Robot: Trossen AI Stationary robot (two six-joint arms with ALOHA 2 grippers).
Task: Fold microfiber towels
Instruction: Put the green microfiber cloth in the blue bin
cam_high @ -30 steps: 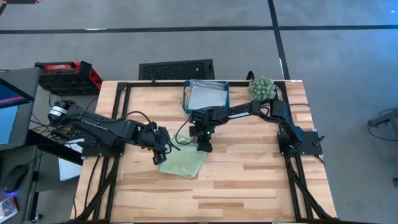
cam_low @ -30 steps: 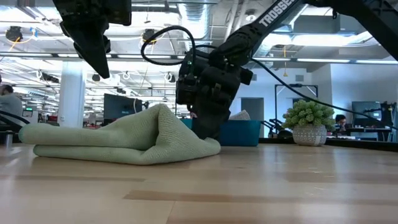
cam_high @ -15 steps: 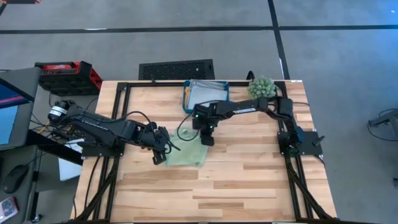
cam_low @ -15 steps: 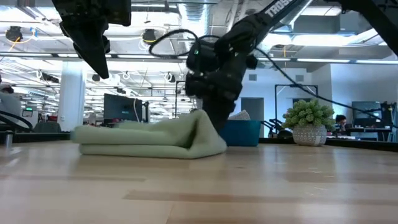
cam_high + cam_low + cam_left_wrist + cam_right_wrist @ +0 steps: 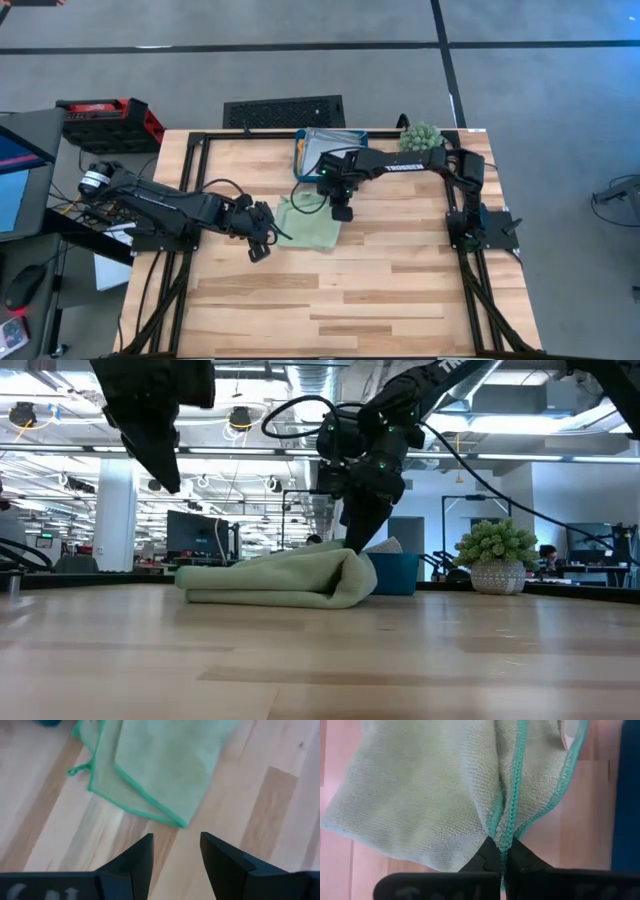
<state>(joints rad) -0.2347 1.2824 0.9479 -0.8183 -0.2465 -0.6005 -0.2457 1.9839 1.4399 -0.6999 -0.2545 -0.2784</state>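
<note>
Dragged trayward, green towel [image 5: 309, 226] lies folded, teal-edged.

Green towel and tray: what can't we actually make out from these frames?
- Green towel: its layer count is unclear; the high view is too small and the low view is edge-on.
- Teal tray: its contents are a pale patch, partly hidden by the right arm in the high view.
- Right hand: shut on the towel's hem; how many layers it pinches is hidden.
- Left hand: open, nothing between the fingers.

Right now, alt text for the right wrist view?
The right gripper is shut on the light green towel, pinching its teal-stitched edges together. The folded cloth lies on the wooden table, with a dark blue strip at one side.
</note>
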